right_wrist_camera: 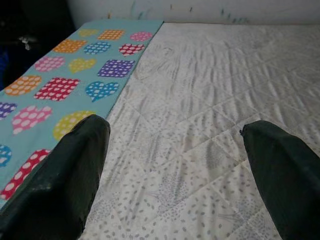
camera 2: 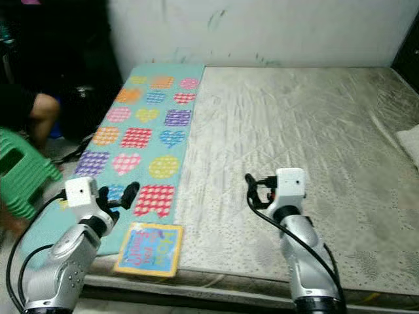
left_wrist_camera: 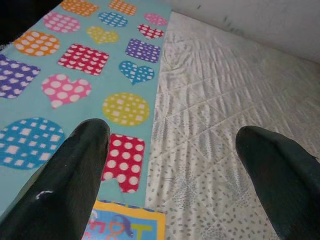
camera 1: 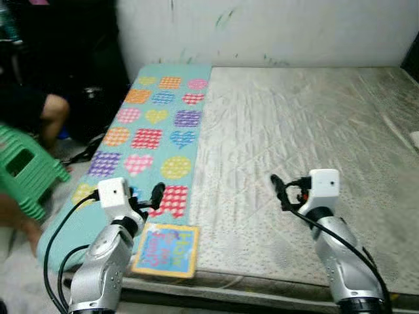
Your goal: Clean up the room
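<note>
Both arms: silver, raised low in the head views, over the near edge of the bed (camera 1: 294, 131).
Left jaws (camera 1: 147, 196): spread open, holding nothing, hovering above the patterned mat (camera 1: 157, 124).
Right jaws (camera 1: 283, 190): spread open too, empty, above bare quilted mattress.
Book (camera 1: 165, 250): a colourful children's book, flat on the bed's near edge, just below and slightly right of the left jaws, well left of the right jaws.
Mat: teal with dotted hearts, squares and circles, running away from the left jaws toward the wall, along the bed's left side.
Green stool (camera 1: 26, 173): on the floor, off to the left of the left jaws, next to a person's knee (camera 1: 55, 111).
Left wrist view: two black fingers (left_wrist_camera: 70, 175) wide apart; the book's top edge (left_wrist_camera: 127, 227) peeks between them close in, with the mat and mattress beyond.
Right wrist view: fingers (right_wrist_camera: 60, 175) wide apart over grey mattress; mat (right_wrist_camera: 65, 85) to one side.
Progress: early by my judgement; the book lies untouched and nothing is gripped.
Left to do: likely picking up the book, perhaps the mat, and putting them away.
</note>
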{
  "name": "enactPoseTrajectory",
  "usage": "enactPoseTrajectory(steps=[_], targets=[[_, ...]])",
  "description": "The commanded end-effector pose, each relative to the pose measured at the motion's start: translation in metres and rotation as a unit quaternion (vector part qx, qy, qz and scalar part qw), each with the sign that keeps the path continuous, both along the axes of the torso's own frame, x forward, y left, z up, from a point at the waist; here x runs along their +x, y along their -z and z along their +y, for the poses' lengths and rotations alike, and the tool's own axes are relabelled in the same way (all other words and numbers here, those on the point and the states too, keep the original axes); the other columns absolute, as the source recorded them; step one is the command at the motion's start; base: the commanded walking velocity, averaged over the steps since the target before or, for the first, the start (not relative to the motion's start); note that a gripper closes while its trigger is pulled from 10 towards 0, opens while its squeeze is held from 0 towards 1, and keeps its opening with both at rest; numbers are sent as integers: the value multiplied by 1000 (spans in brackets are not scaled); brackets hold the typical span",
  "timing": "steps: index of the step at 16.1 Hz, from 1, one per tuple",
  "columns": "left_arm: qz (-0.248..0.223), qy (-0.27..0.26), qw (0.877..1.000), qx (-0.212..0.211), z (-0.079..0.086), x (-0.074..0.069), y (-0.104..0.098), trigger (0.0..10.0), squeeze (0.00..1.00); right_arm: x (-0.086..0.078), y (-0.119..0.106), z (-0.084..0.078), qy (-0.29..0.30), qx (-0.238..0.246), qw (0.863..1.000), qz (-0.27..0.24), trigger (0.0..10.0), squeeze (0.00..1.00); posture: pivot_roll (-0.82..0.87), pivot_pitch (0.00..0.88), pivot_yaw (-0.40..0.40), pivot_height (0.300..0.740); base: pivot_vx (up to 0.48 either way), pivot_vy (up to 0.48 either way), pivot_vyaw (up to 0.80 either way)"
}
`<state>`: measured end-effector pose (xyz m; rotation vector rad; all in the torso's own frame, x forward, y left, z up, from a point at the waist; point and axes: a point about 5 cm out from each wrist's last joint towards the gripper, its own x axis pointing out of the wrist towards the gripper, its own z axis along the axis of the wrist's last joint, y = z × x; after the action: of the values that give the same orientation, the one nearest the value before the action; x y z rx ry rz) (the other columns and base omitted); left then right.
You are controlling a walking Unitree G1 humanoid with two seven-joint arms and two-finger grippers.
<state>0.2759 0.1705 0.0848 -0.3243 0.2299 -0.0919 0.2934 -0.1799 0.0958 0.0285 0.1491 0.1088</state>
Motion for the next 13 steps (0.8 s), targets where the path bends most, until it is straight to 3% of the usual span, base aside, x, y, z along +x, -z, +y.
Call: enactPoseTrajectory(steps=[1, 6, 10, 13], targets=[[6, -9, 1000, 10, 7, -1, 2, 10000, 0, -1, -4, 5, -3, 6, 1000, -7, 10000, 0, -201, 0, 69, 740, 0, 461, 0], [4, -11, 1000, 10, 8, -1, 2, 10000, 0, -4, 0, 5, -3, 2, 1000, -1, 10000, 0, -194, 0, 63, 740, 0, 480, 0], [-18, 12, 1000, 9, 4, -5, 0, 10000, 0, -6, 1, 5, -12, -10, 1000, 2, 10000, 0, -199, 0, 61, 740, 0, 0, 0], [-27, 18, 999, 3, 4, -6, -2, 10000, 0, -8, 2, 6, -20, -15, 1000, 3, 10000, 0, -199, 0, 62, 740, 270, 0, 0]])
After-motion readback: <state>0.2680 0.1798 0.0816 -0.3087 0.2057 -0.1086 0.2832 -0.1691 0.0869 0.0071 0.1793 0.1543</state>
